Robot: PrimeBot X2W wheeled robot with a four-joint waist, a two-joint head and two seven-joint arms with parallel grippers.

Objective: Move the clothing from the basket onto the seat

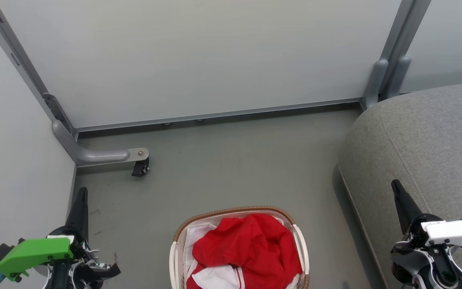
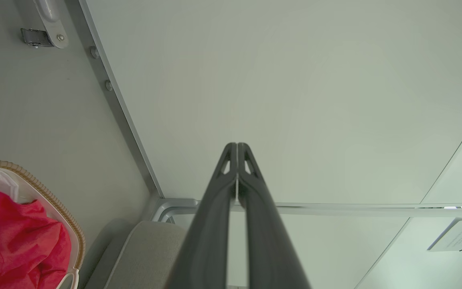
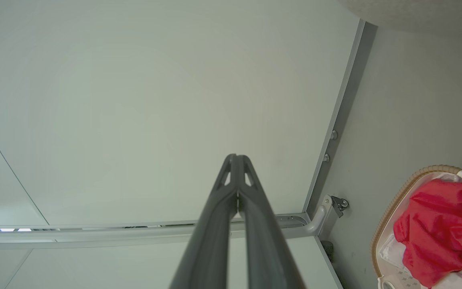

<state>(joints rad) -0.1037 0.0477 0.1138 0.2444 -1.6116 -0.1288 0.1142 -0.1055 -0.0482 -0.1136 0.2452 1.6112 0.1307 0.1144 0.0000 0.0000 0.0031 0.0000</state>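
The red clothing [image 1: 251, 245] with a white panel lies heaped in the basket [image 1: 231, 212], a white oval with a brown woven rim, on the floor at the bottom centre of the head view. The big grey seat [image 1: 427, 140] rises to the right of it. My left gripper [image 1: 82, 192] points up at the lower left, well left of the basket, fingers shut and empty. My right gripper [image 1: 395, 185] stands over the seat's front edge, also shut and empty. In the left wrist view the clothing [image 2: 10, 237], the basket [image 2: 60, 208] and my left gripper [image 2: 237, 146] show; in the right wrist view the clothing [image 3: 439, 228], the basket [image 3: 391, 208] and my right gripper [image 3: 236, 157].
Pale partition panels [image 1: 199, 60] on grey metal frames wall the space at the back and the left. A frame foot with a black caster [image 1: 139, 166] juts onto the grey floor [image 1: 235, 160] at the left, ahead of my left gripper.
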